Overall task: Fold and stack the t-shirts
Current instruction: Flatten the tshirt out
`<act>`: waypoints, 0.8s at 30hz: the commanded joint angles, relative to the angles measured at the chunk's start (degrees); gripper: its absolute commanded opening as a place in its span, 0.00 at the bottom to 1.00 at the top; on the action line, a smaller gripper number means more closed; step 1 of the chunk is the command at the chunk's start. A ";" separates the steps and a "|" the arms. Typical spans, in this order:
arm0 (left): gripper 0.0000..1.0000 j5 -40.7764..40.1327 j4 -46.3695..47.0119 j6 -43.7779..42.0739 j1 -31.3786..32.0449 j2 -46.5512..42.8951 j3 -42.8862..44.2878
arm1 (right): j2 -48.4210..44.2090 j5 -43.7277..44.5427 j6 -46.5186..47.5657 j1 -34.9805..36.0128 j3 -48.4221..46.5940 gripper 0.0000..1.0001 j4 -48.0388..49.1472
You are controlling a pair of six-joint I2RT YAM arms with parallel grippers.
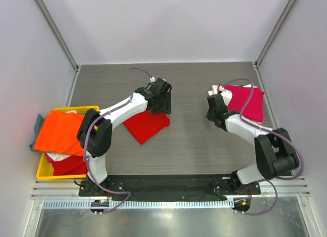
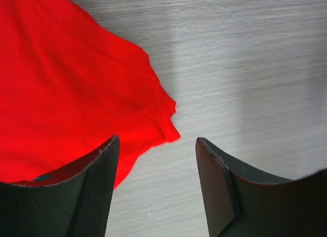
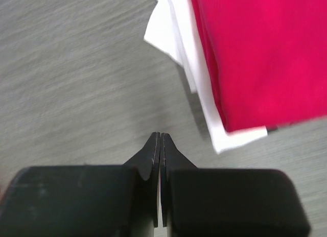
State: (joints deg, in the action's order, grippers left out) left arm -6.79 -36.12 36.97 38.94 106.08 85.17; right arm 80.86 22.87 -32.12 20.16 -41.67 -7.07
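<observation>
A bright red t-shirt [image 1: 145, 125], folded, lies on the table at the middle; it also fills the upper left of the left wrist view [image 2: 66, 94]. My left gripper [image 1: 162, 103] hovers over its far right corner, open and empty [image 2: 157, 140]. A folded magenta-pink t-shirt [image 1: 248, 101] lies on a folded white t-shirt [image 3: 202, 89] at the far right; the pink one shows in the right wrist view [image 3: 265, 58]. My right gripper [image 1: 212, 108] is shut and empty [image 3: 160, 136], just left of that stack over bare table.
A yellow crate [image 1: 43, 170] stands at the left edge, holding an orange t-shirt [image 1: 59, 132], a red one [image 1: 69, 166] and a white one under it. A grey-blue cloth [image 1: 37, 127] hangs over its left side. Walls enclose the table on three sides.
</observation>
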 commanded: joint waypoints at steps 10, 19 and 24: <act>0.62 -2.88 -4.92 -1.55 0.35 1.67 5.10 | 21.08 4.02 1.18 -4.25 -20.89 0.01 -12.35; 0.62 -4.37 -7.12 -2.17 0.35 3.07 6.76 | 22.50 7.36 -1.89 -10.75 -20.56 0.01 -15.34; 0.62 -5.34 -8.09 -2.52 0.35 7.63 10.28 | 20.57 2.54 -0.85 -11.11 -19.77 0.01 -13.59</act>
State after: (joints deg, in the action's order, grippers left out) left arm -10.31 -43.24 35.46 39.00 111.42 92.23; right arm 103.79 26.79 -32.93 9.34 -61.84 -20.01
